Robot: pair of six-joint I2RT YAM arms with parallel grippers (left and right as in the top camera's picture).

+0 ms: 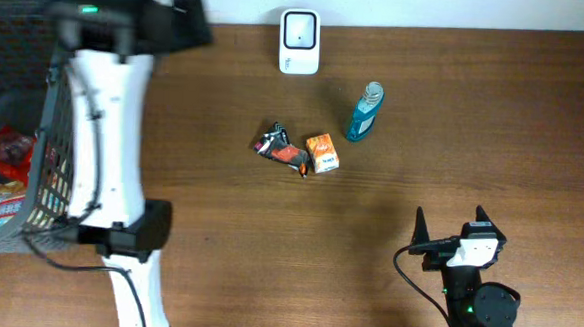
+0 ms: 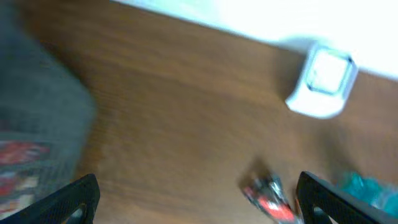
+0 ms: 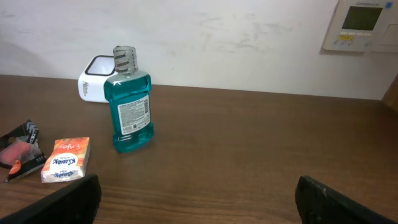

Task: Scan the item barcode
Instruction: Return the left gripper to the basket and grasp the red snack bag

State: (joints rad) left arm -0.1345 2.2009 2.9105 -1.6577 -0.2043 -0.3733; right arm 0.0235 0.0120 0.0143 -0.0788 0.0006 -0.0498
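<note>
Brown wooden table (image 1: pixel 425 110) seen from above. A dark mesh basket (image 1: pixel 48 131) with snack packets (image 1: pixel 1 183) sits at its left edge. The white left arm (image 1: pixel 103 144) extends beside it. The left gripper (image 2: pixel 199 202) has wide, empty jaws. The right gripper (image 3: pixel 198 199), at the near edge, is also wide and empty. A white scanner (image 1: pixel 299 42) stands at the far edge. Mid-table are an upright teal bottle (image 1: pixel 365 112), an orange box (image 1: pixel 323 153) and, just beside it, a black-and-red packet (image 1: pixel 281 148).

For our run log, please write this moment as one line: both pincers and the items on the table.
left pincer: open, empty | right pincer: open, empty | table: scanner, mouthwash bottle, orange packet, black-red packet
</note>
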